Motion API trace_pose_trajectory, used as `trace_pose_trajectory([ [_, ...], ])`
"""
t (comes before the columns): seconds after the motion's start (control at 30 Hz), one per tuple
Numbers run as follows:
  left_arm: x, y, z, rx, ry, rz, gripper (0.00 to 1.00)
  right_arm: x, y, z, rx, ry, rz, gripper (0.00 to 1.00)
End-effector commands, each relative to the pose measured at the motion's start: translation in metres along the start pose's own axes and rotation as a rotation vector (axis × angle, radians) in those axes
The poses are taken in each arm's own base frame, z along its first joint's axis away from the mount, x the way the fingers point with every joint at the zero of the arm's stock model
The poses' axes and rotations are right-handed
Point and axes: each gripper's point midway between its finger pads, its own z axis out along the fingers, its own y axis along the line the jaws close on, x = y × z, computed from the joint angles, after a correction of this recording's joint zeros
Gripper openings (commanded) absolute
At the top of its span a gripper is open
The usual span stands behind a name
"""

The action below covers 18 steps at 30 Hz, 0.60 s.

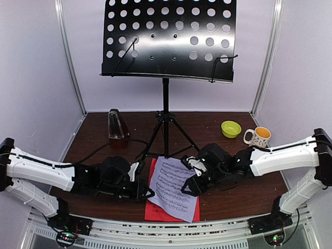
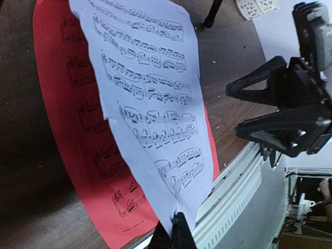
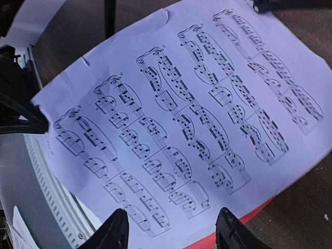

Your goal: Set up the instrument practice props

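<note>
The red sheet point(image 1: 155, 210) is being largely covered by the white sheet point(image 1: 174, 189) at the bench's point(image 1: 233, 197) near edge. Its corner is being pinched by the closed left end effector point(image 2: 174, 233). The right end effector point(image 3: 174, 231) is being held open, empty.

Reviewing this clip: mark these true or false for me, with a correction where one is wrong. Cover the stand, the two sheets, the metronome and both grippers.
1. The music stand has no sheet on its desk. True.
2. The white music sheet lies under the red music sheet. False: the white one lies on top of the red one.
3. The right gripper is open over the white music sheet. True.
4. The metronome stands beside the mug. False: it stands left of the stand's pole; the green bowl is next to the mug.
5. The left gripper is wide open. False: it is shut on the white sheet's edge.
</note>
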Motion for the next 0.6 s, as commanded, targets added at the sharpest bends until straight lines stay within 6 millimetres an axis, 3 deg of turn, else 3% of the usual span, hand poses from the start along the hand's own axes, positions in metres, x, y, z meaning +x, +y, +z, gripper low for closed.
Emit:
trace_pose_trajectory([
  [0.0,-0.009,0.007,-0.023,-0.139,-0.027,0.204,0.00,-0.020,0.005,-0.027,-0.033,-0.092,0.016,0.61],
  [0.27,-0.016,-0.031,-0.051,-0.099,0.011,0.491,0.00,-0.023,-0.018,-0.059,-0.142,-0.244,0.170,0.90],
  [0.4,-0.001,-0.059,-0.056,0.016,0.085,0.609,0.00,-0.016,-0.021,-0.058,-0.193,-0.256,0.203,0.94],
  [0.57,0.030,-0.078,-0.059,0.097,0.259,0.739,0.00,-0.012,-0.018,-0.052,-0.232,-0.244,0.210,0.95],
])
